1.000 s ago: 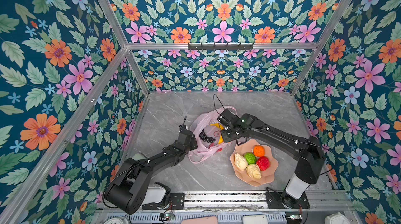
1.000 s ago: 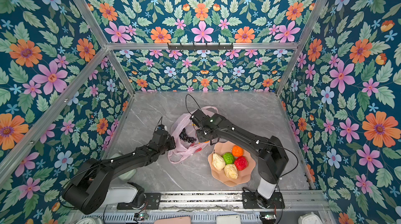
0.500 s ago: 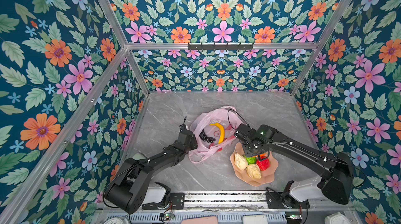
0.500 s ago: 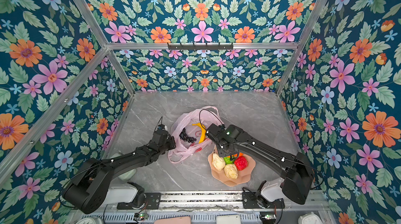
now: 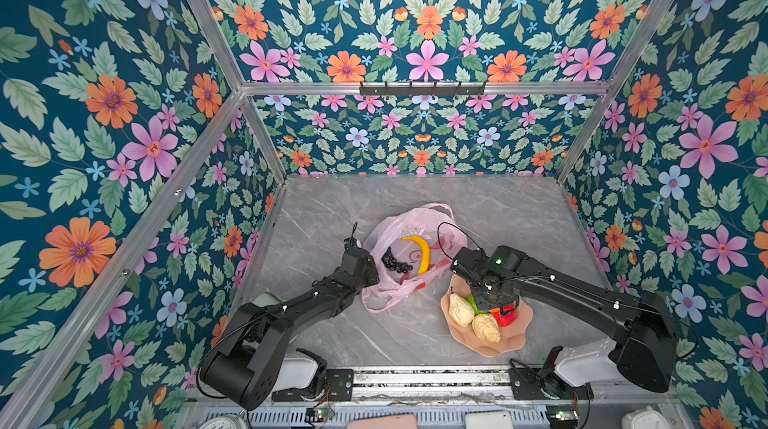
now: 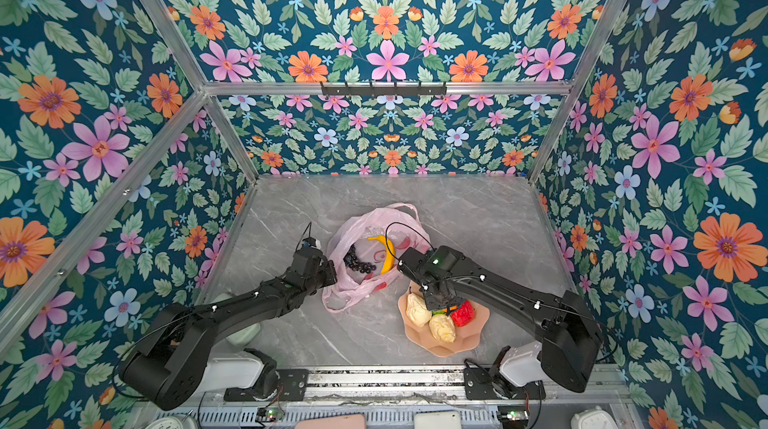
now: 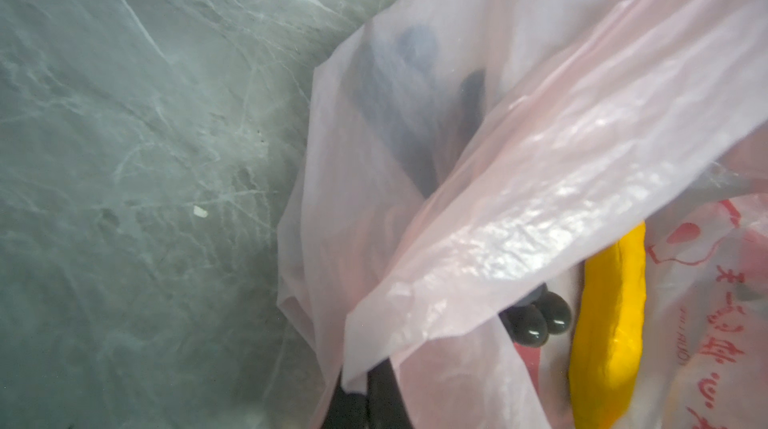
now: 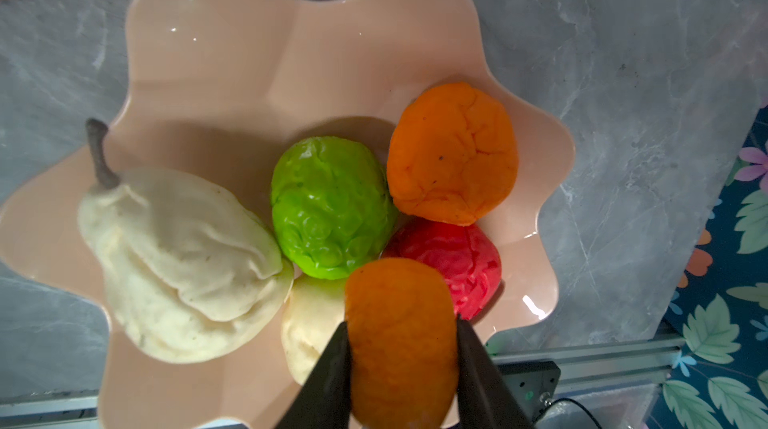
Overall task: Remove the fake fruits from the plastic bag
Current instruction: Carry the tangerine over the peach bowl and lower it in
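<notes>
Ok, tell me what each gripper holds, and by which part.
Right gripper pinches an orange by its opposite sides. Left gripper is shut on the plastic bag, at its edge film.

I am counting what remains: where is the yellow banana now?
In both top views the banana lies inside the pink bag near the middle, right of the grape bunch.

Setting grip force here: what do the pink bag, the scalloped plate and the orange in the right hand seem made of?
Plastic bag: thin translucent pink film, glossy, crinkled; dark shapes show through. Plate: smooth glossy peach-pink, hard plastic or glazed ceramic; sharp glints, cannot tell which. Orange in the right hand: matte, creased skin, likely soft foam or rubbery plastic.
</notes>
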`<action>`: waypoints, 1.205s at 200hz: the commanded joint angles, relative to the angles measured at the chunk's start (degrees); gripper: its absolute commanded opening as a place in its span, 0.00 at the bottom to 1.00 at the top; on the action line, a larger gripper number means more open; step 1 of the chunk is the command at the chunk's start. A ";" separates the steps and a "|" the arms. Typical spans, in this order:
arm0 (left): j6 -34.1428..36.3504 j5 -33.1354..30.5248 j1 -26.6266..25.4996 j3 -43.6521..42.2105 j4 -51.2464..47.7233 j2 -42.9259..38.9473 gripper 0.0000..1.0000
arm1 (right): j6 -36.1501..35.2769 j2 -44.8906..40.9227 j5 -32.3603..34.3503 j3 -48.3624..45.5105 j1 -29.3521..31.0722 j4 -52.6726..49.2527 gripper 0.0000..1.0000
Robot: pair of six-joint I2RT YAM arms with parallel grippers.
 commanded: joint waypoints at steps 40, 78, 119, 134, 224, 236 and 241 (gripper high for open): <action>0.52 -0.31 -0.09 0.38 -0.42 -0.18 0.00 | -0.33 3.22 5.27 3.01 1.36 -3.27 0.36; 0.60 -0.30 -0.05 0.05 -0.07 -0.15 0.00 | 1.55 6.60 9.88 4.29 2.27 -7.50 0.36; 0.52 -0.40 -0.03 -0.67 -0.07 -0.70 0.00 | 2.03 8.71 12.76 5.27 2.27 -8.26 0.36; 0.56 -0.48 -0.03 -0.92 0.01 -0.79 0.00 | 1.94 9.74 13.16 5.30 2.61 -7.92 0.37; 0.35 -0.40 -0.04 -0.94 0.02 -0.89 0.00 | 3.28 15.06 14.58 4.92 5.00 -8.01 0.40; 0.35 -0.30 -0.03 -0.94 0.02 -0.97 0.00 | 3.25 15.27 14.33 4.70 5.26 -7.76 0.40; 0.34 -0.29 -0.05 -0.94 0.02 -1.01 0.00 | 3.21 15.28 14.16 4.61 5.35 -7.55 0.40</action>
